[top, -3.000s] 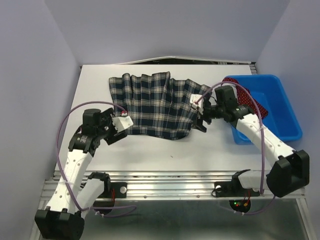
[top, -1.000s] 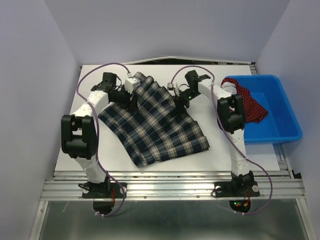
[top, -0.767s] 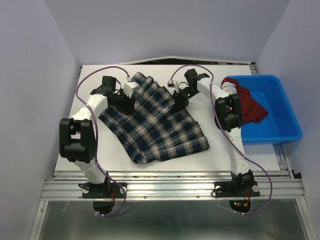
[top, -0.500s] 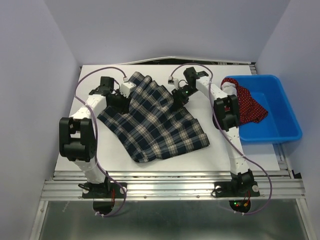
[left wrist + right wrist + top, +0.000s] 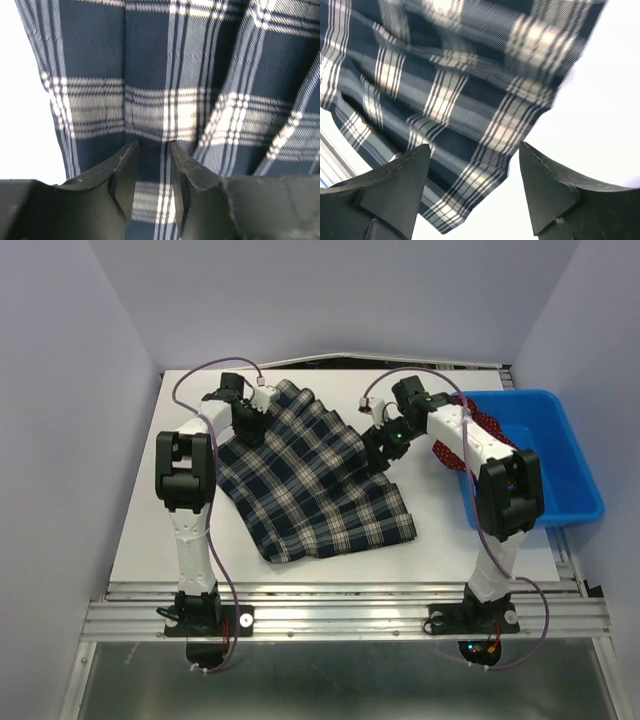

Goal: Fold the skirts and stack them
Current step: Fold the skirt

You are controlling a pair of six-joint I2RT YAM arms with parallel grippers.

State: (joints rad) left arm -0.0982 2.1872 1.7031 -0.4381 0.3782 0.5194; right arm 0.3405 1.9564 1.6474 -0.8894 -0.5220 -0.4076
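The plaid skirt [image 5: 310, 480] lies spread on the table [image 5: 440, 532]. The left gripper [image 5: 251, 421] is part open above its far left part, and the right gripper [image 5: 377, 452] sits above its right edge.

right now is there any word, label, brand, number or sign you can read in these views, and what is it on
None can be read: no text shows on the plaid skirt, the red dotted skirt or the blue bin.
Both wrist views show only plaid cloth and bare hand fingers.
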